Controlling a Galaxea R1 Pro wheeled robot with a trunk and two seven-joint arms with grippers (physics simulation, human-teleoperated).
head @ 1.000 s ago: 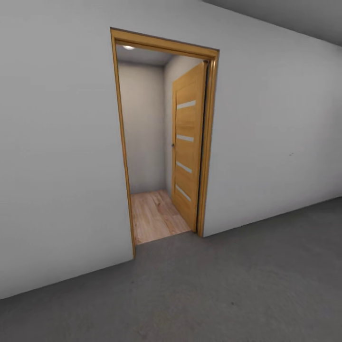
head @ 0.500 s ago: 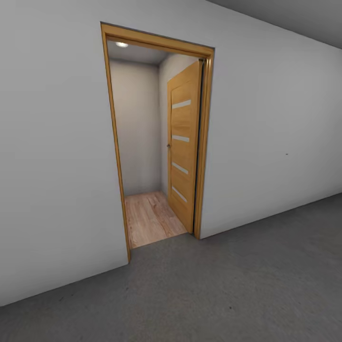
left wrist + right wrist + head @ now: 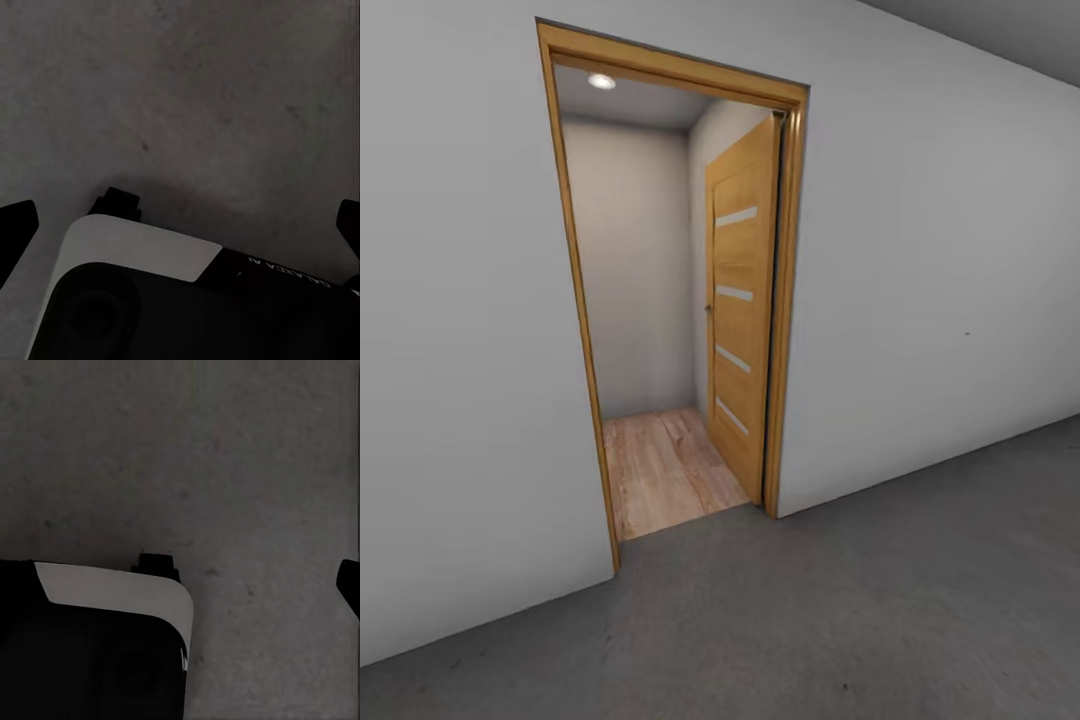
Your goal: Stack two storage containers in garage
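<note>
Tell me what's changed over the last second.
The view has closed in on the doorway, whose frame now looks larger and sits further left: the camera moved, not the things. The wooden door stays open, with concrete floor in front and wood planks beyond.

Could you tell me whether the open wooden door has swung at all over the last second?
No. The slatted wooden door keeps its angle to the wooden door frame; the whole picture shifted because the camera moved.

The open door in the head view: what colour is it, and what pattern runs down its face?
Honey-orange wood door with four pale horizontal strips, clearest in the head view.
</note>
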